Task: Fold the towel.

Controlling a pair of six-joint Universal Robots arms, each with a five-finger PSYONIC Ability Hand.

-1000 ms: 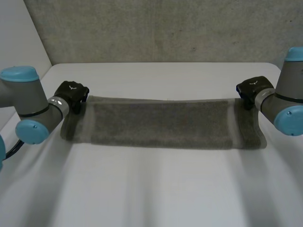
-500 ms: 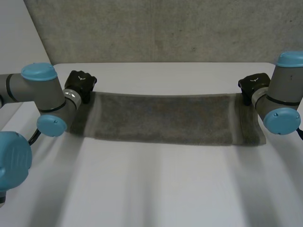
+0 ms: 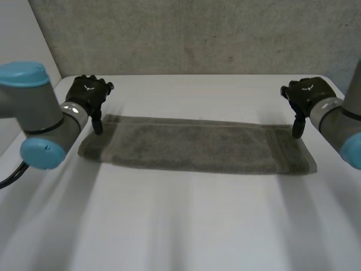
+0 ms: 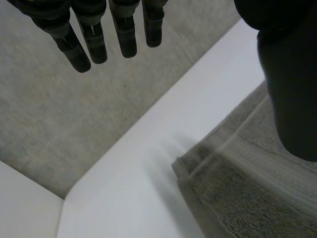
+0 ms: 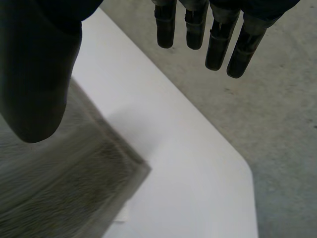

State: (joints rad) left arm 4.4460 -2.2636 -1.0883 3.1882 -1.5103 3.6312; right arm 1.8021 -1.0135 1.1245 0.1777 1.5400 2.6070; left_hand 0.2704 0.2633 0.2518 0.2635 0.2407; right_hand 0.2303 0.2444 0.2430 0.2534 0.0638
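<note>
Both hang wide and empty, left hand (image 3: 86, 97) and right hand (image 3: 306, 95) at the far corners of the towel (image 3: 197, 145), stretched across mid-frame. Matching, even grips should keep edges square.

No words or numbers can be read. A white emblem (image 3: 86, 87) marks the left robot hand (image 3: 84, 100) at upper left, and another marks the right robot hand (image 3: 309, 97) at upper right (both too small to make out).

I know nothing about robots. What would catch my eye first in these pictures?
A long grey towel lies flat across the white table. At its far corners are two black hands, the left hand at one end and the right hand at the other, both open and holding nothing.
</note>
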